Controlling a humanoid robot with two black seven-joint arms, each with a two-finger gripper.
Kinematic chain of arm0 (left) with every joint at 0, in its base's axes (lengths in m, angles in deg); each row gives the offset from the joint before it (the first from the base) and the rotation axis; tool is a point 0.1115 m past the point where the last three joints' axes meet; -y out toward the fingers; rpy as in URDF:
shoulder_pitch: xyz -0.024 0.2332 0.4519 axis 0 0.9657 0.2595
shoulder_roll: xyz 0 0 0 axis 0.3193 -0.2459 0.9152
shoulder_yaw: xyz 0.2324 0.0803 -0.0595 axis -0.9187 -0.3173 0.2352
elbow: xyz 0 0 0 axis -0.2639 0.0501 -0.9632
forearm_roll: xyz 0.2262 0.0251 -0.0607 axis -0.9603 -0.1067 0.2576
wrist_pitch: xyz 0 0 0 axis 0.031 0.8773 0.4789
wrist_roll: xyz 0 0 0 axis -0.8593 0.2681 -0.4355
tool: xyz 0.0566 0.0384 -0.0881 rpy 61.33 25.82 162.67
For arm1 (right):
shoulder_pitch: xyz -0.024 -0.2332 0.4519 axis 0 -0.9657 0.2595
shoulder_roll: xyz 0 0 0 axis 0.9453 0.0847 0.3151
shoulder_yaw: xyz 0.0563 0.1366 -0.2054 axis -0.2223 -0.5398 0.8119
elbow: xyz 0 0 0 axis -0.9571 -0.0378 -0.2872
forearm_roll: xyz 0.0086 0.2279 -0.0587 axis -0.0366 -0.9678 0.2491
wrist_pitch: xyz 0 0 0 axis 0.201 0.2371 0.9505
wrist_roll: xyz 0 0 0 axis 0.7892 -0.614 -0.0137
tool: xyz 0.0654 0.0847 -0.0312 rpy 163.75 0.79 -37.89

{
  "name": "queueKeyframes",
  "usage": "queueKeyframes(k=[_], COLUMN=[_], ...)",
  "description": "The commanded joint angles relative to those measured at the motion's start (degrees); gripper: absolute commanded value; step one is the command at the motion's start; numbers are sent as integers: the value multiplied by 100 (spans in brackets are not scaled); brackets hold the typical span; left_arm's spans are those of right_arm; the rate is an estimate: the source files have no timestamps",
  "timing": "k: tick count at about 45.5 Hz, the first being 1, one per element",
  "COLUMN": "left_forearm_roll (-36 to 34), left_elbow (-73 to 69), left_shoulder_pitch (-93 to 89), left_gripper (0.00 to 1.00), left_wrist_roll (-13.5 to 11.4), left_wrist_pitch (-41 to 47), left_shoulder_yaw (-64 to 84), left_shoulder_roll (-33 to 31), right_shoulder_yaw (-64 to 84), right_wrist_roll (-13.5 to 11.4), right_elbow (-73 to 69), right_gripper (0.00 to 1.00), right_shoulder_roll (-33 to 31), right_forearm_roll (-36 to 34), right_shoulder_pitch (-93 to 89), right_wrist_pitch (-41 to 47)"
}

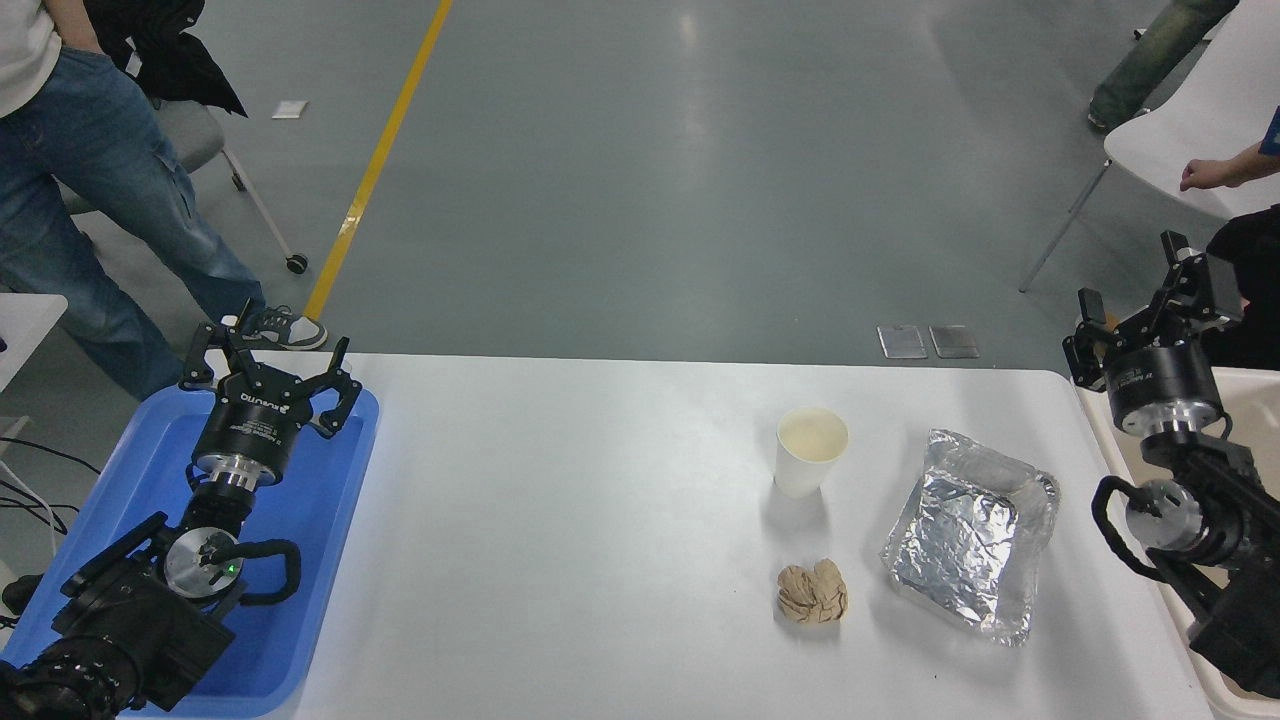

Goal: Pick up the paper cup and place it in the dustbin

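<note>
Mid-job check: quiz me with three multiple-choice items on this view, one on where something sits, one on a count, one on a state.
1. Where does the small white paper cup stand?
A. On the blue plastic tray
B. On the white table, left of the crinkled silver foil tray
C. Inside the beige bin

2. How many crumpled tan paper balls lie on the table?
A. One
B. Two
C. Three

3. What is the right gripper holding?
A. The cup
B. The foil tray
C. Nothing

Answers:
1. B: the cup stands upright on the white table, with the foil tray to its right.
2. A: a single paper ball lies nearer the camera than the cup.
3. C: its fingers are spread open, over the table's right edge, far from the cup.
</note>
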Motion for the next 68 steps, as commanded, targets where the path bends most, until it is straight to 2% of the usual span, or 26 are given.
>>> queueKeyframes(k=[1, 6, 10, 17, 21, 23, 41, 48, 63, 68], left_forearm_roll=[0, 0, 0, 0, 0, 0, 0, 0, 0, 0], left_elbow=[-4, 5, 5, -4, 5, -4, 5, 5, 5, -4], left_shoulder_pitch=[0, -9, -9, -9, -9, -9, -9, -9, -9, -9], left_gripper=[100, 100, 100, 100, 100, 100, 100, 100, 100, 100], left_wrist_roll=[1, 1, 1, 1, 1, 2, 1, 1, 1, 1], left_wrist_pitch=[0, 0, 0, 0, 0, 0, 0, 0, 0, 0], left_shoulder_yaw=[0, 0, 0, -9, -9, -9, -9, -9, -9, -9], left_shoulder_roll=[0, 0, 0, 0, 0, 0, 0, 0, 0, 0], right_shoulder_yaw=[1667, 3643, 5735, 8417, 9235, 9500, 11601, 11628, 11769, 11769], right_wrist_roll=[-320, -593, -839, -1867, -2271, -2377, -2404, -2404, -2448, -2448], right_elbow=[-9, -9, -18, -255, -466, -501, -1125, -1626, -2233, -2330], right_gripper=[100, 100, 100, 100, 100, 100, 100, 100, 100, 100], right_shoulder_roll=[-588, -756, -852, -668, -449, -361, 615, 712, 1195, 1432], right_forearm_roll=[-230, -493, -1081, -1496, -1487, -1399, -1118, -811, -810, -819], right_shoulder_pitch=[851, 1826, 2872, 4340, 4973, 5220, 6750, 7286, 8130, 8227], right_wrist_pitch=[-82, -91, -91, 50, 225, 348, 1869, 2546, 3706, 3812])
